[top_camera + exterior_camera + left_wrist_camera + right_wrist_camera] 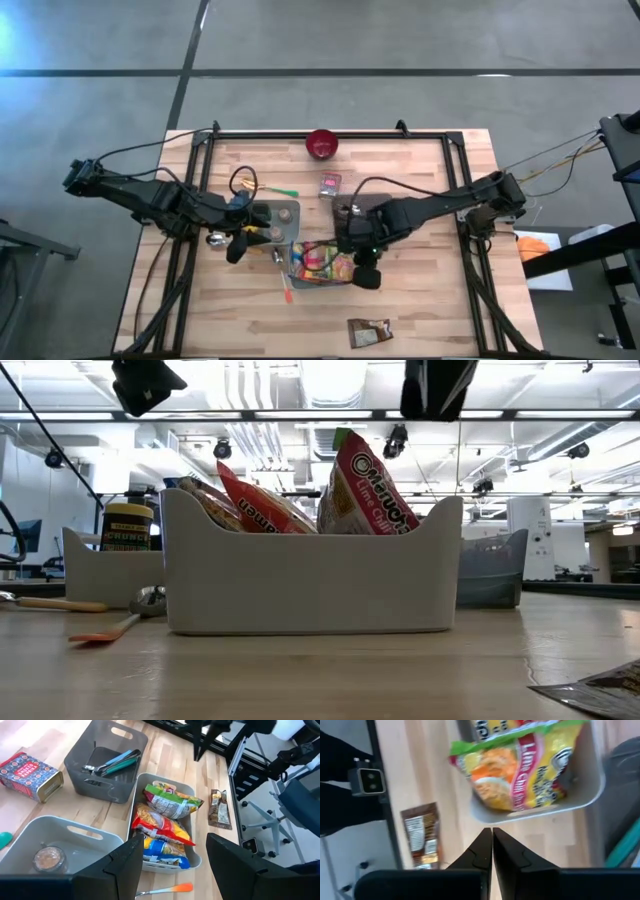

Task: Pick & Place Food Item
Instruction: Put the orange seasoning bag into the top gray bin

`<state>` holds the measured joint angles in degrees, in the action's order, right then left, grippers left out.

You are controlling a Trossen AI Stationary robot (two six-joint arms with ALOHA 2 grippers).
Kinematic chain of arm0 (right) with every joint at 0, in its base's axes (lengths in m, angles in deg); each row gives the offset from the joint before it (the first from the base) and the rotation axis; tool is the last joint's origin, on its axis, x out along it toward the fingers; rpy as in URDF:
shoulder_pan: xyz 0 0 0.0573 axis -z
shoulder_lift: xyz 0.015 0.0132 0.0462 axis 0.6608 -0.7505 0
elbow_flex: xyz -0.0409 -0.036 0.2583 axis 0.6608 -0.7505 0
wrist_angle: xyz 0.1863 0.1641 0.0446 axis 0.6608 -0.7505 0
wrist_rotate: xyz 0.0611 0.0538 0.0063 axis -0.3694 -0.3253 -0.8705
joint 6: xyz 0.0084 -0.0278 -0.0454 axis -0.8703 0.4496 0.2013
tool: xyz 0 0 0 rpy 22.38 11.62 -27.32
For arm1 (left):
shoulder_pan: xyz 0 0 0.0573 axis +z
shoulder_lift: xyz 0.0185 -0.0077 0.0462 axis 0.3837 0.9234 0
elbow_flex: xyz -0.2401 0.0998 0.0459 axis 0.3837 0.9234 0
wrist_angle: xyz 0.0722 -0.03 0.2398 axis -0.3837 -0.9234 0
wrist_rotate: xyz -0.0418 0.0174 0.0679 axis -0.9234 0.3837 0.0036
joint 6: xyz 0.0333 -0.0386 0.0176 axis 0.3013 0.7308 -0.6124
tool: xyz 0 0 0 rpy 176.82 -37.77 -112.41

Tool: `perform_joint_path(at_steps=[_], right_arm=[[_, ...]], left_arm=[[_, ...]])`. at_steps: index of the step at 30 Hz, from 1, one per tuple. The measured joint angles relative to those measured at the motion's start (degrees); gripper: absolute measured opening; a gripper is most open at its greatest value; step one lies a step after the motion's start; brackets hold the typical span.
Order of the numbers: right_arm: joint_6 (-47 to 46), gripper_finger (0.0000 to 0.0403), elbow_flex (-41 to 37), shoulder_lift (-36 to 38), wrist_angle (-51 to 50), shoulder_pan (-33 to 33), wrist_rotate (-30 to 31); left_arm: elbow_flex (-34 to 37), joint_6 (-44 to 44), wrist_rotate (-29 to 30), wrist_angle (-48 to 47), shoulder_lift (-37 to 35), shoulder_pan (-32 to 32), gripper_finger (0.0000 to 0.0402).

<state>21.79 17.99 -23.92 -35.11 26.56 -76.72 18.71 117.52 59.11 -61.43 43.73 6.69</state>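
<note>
A white bin (320,283) at the table's middle holds several noodle and snack packets (167,827); a green, yellow and red noodle packet (520,765) leans at its near-right end. A brown packet (368,332) lies flat by the table's near edge. My right gripper (492,834) hangs shut and empty above the wood just off the bin's right end, between the bin and the brown packet (422,837). At the left of the bin, my left gripper (175,840) is raised and open, with nothing between its fingers.
A grey bin (107,762) with tools stands behind the white one. A second white bin (60,845) holds a jar. A red tin (330,184) and a red bowl (322,144) sit farther back. An orange spoon (287,290) lies left of the food bin.
</note>
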Motion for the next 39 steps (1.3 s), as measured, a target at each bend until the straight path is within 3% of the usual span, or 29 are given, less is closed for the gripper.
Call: perform_joint_path(at_steps=[4,13,16,20,23,27,33,39], right_arm=[[-5.44,0.0052,-0.01,-0.10,-0.09,-2.27,-1.76],[-11.34,0.0216,-0.11,-0.12,0.71,-9.87,-1.16],[-11.36,0.0246,-0.11,-0.12,2.23,-12.98,2.14],[-10.98,0.0259,-0.45,-0.15,3.40,-17.08,11.10],[-10.73,0.0260,-0.66,-0.88,3.43,-18.99,13.77],[-10.83,0.0260,-0.72,-3.08,3.60,-20.63,13.42],[-10.77,0.0260,-0.74,-7.30,5.85,-22.21,6.65],[-10.93,0.0260,-0.74,-11.35,8.09,-24.13,5.71]], left_arm=[[0.00,1.98,0.04,0.52,0.00,0.11,0.0218],[0.00,2.59,0.20,0.44,0.17,0.28,0.0218],[0.00,3.71,0.18,0.46,0.15,0.28,0.0218],[0.00,7.10,0.19,0.46,0.15,0.28,0.0218],[0.00,9.05,0.17,0.44,0.15,0.28,0.0218],[0.00,9.06,0.17,0.54,0.15,0.28,0.0218],[0.00,9.93,0.17,0.76,0.14,0.26,0.0218],[0.00,10.13,0.15,0.87,0.13,0.26,0.0218]])
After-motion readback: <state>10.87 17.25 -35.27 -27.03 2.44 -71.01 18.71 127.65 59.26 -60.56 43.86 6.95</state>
